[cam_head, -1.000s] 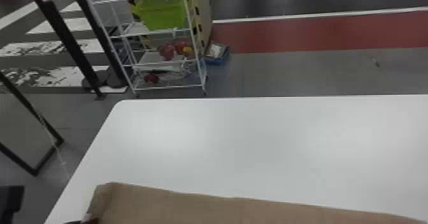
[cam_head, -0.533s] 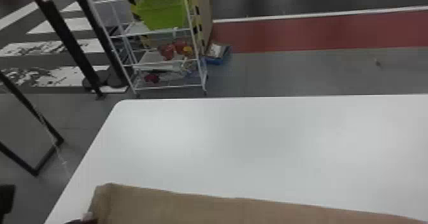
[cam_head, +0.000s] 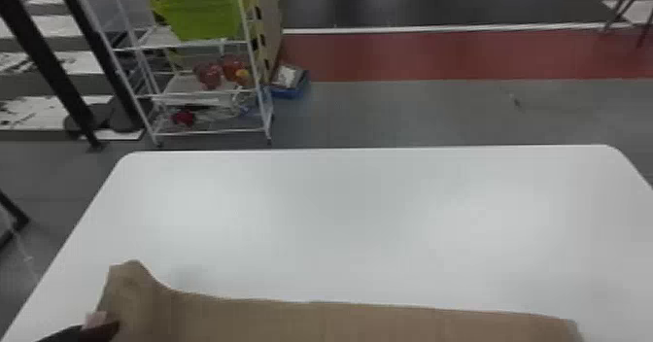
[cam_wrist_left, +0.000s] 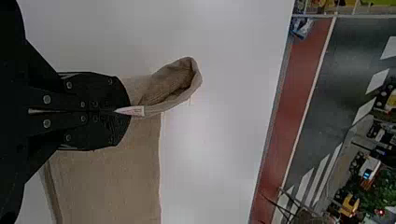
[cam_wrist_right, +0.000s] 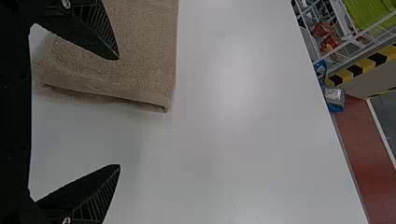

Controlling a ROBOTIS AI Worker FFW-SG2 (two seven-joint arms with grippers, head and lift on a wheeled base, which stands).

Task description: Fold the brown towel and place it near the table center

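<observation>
Brown towel [cam_wrist_left: 126, 172] pinched by left gripper [cam_wrist_left: 130, 111] beside label [cam_wrist_left: 135, 110]; right gripper [cam_wrist_right: 117, 112] spread wide, empty. Fold may be skewed if towel is pulled one-sidedly.

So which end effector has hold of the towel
The left end effector, its fingers shut on the brown towel; the right end effector stands open.

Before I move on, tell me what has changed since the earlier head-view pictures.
The left end of the brown towel has risen: its far corner, flat on the table before, now bulges up past the left gripper, whose jaws are shut on the towel. Whether they gripped it earlier, I can't tell. The head view has swung rightward. The rest of the towel's far edge still lies nearly straight.
</observation>
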